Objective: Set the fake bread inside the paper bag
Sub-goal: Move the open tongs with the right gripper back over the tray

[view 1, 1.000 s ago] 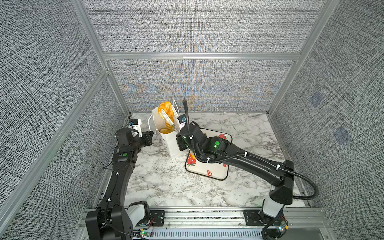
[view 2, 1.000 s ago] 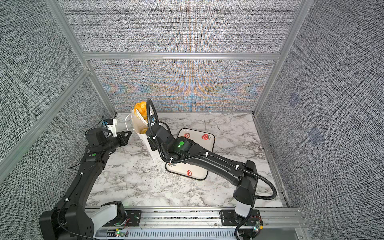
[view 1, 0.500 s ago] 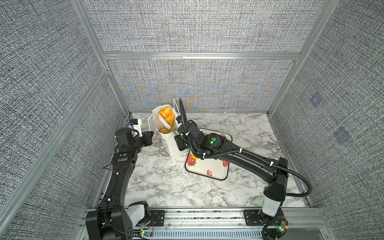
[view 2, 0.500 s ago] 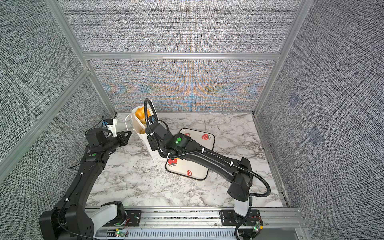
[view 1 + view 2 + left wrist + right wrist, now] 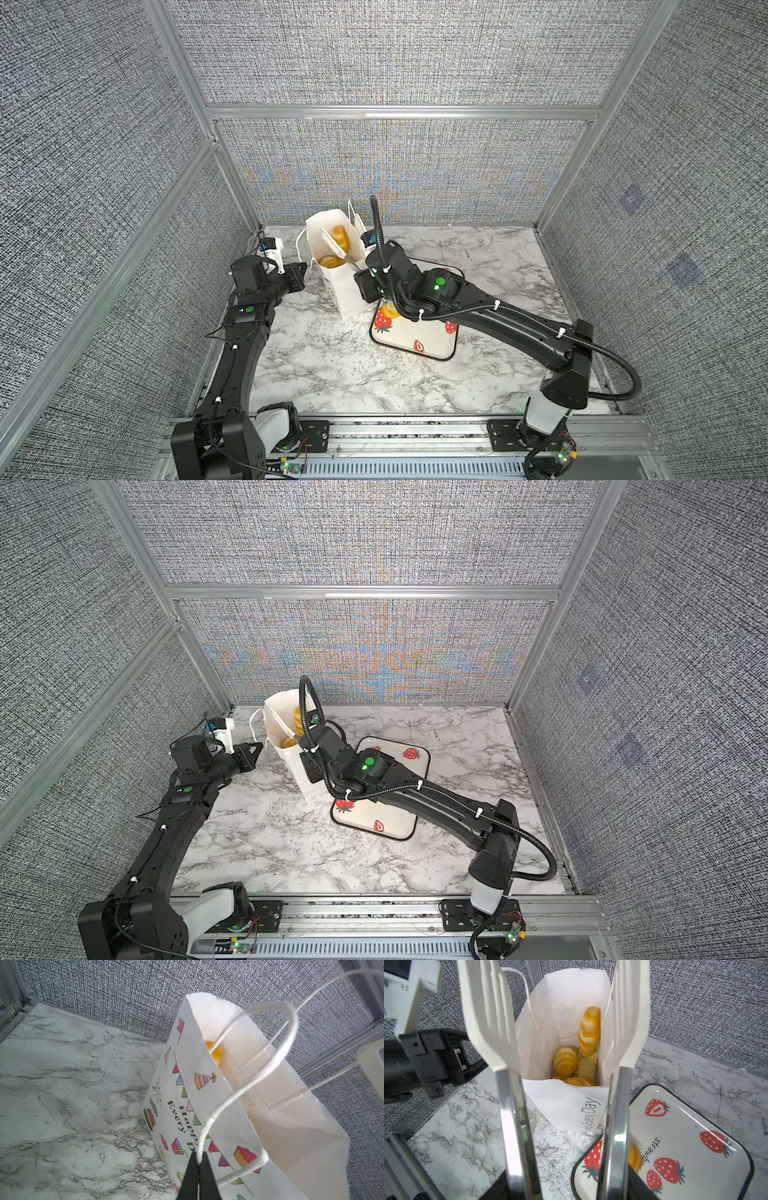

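The white paper bag [image 5: 345, 286] [image 5: 303, 771] stands upright near the back left, its mouth open. Several golden fake bread pieces [image 5: 565, 1060] lie inside it, and a longer loaf [image 5: 589, 1028] leans on the inner wall. My right gripper [image 5: 553, 985] [image 5: 334, 245] carries long tong-like blades with white slotted fingertips [image 5: 488, 1022]. It stands open at the bag's mouth with nothing between the blades. One more bread piece [image 5: 634, 1156] [image 5: 390, 309] lies on the tray, half hidden by a blade. My left gripper [image 5: 198, 1159] [image 5: 305, 268] is shut on the bag's white cord handle [image 5: 245, 1086].
A white strawberry-printed tray [image 5: 432, 349] [image 5: 695, 1118] with a dark rim lies right of the bag, partly under my right arm. The marble tabletop [image 5: 332, 374] is enclosed by grey fabric walls [image 5: 395, 166]; the bag stands close to the back wall.
A second ago my right gripper held a bread piece above the bag's mouth. Its blades have since spread apart, and the piece now lies inside the bag. The left arm has not moved.
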